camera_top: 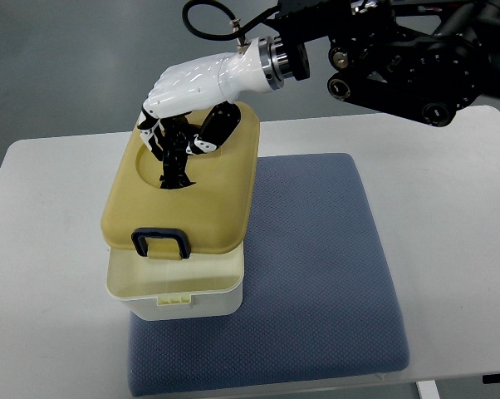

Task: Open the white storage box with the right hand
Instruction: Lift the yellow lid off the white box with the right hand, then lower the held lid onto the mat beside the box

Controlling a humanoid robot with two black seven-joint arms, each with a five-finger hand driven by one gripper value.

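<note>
Here, left to right:

Table (51, 249): white, carrying everything; its bare top shows to the left, to the right and along the far edge.

Storage box (177, 291): a white tub standing on the left part of the mat, nearer the near edge, with a small white catch on its near wall.

Lid (221, 195): tan, with rounded corners, held in the air above the box by the right hand, so the box's near rim shows beneath it; a shallow oval dip marks its far-left part.

Latch (160, 243): a dark loop on the lid's near edge, just above the box's near rim.

Mat (316, 274): blue-grey, textured, square with rounded corners, lying on the middle of the table; the box covers its left side, the rest is bare.

Right robot hand (183, 125): white back with black fingers (174, 158), reaching in from the far right; the fingers point down and are curled into the lid's oval dip, touching it. They grip the lid.

Right arm (399, 58): black, jointed, with a silver wrist ring and a black cable looped above it, crossing the far right corner.
</note>
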